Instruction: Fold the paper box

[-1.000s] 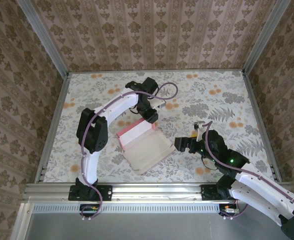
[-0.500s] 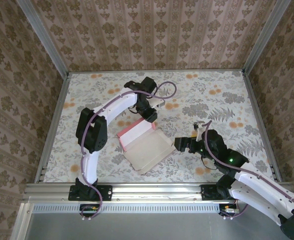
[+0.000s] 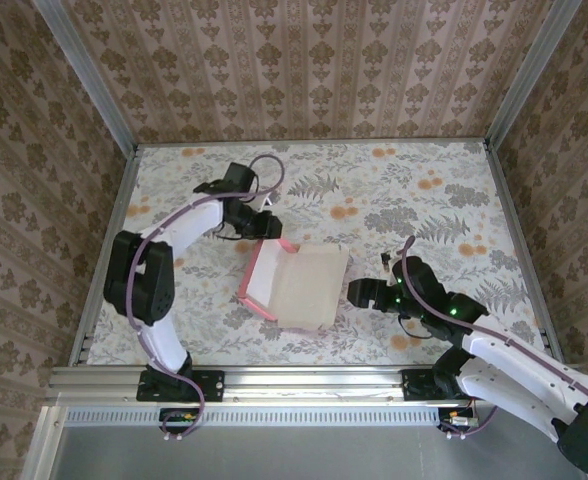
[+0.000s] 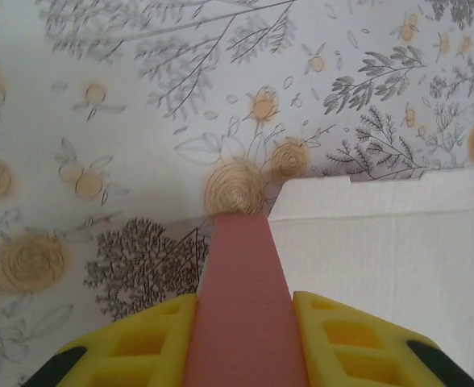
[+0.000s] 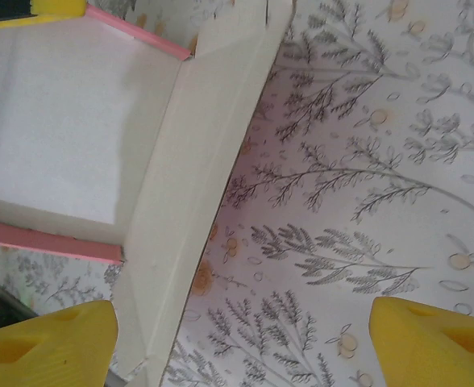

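The paper box lies open on the floral bench, off-white face up, pink edges at its left; the left fingers touch its far corner; the right fingers sit just beside its right edge.

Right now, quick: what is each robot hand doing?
Left gripper: shut on the pink flap of the paper box.
Right gripper: open, holding nothing, beside the box's edge.

A floral-patterned table carries the paper box, lying opened near its middle, off-white inside up, pink walls raised
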### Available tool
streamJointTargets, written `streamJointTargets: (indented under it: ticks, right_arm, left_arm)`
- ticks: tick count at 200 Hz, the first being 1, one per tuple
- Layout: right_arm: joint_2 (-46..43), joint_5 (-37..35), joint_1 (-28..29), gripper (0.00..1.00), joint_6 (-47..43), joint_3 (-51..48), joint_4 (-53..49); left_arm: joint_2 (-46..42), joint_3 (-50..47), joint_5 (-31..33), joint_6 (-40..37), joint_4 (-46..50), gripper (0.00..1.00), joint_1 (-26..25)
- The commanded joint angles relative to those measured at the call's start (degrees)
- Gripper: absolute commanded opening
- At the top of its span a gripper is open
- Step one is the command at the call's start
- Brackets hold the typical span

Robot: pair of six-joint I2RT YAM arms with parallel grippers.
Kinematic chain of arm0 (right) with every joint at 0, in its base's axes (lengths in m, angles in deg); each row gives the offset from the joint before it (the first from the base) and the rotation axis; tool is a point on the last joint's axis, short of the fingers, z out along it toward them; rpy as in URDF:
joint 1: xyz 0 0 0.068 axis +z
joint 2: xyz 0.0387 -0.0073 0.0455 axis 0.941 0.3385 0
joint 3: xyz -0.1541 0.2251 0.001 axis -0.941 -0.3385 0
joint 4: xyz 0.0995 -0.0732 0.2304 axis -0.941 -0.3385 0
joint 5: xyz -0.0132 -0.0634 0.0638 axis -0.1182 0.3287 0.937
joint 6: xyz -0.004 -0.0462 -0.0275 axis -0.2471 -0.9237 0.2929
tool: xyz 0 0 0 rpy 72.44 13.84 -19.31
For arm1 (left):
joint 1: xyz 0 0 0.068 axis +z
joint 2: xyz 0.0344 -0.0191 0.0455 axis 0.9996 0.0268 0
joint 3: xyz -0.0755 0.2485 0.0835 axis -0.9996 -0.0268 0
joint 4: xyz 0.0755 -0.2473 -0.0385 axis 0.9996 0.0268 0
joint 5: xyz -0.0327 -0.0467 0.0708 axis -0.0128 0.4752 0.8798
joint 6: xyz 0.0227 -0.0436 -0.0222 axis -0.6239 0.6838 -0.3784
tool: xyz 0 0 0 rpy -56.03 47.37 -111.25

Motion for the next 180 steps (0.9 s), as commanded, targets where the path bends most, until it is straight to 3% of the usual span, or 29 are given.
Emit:
streamJointTargets:
  ticks: [1,43,76,123,158,180]
  right_arm:
    - [2.5,4.4,-0.2,0.81,1.1,3.0,1.8]
    - [9.3,7.9,-0.1,0.75,-1.9,6.9,3.6]
    - [15.2,9.1,-0.7,0.7,-5.7,11.9,2.9]
    - [23.6,10.2,-1.7,0.46,-12.9,18.9,-1.5]
    - [27.2,11.0,-1.9,0.35,-18.7,23.0,-5.5]
    - [29.0,10.9,-2.0,0.2,-21.6,24.8,-7.8]
  left_arm:
    - [-3.9,-7.7,-4.1,13.7,-15.2,0.22,1.5]
    - [-9.9,-20.2,-3.9,24.3,-29.2,0.2,2.4]
    - [-13.4,-27.0,-3.1,26.5,-35.5,0.2,2.3]
    - [-16.0,-35.2,-4.0,29.2,-45.4,0.23,2.5]
    - [-16.8,-38.8,-5.4,29.6,-50.8,0.3,3.0]
    - [-17.3,-39.5,-7.9,28.6,-53.1,0.44,4.0]
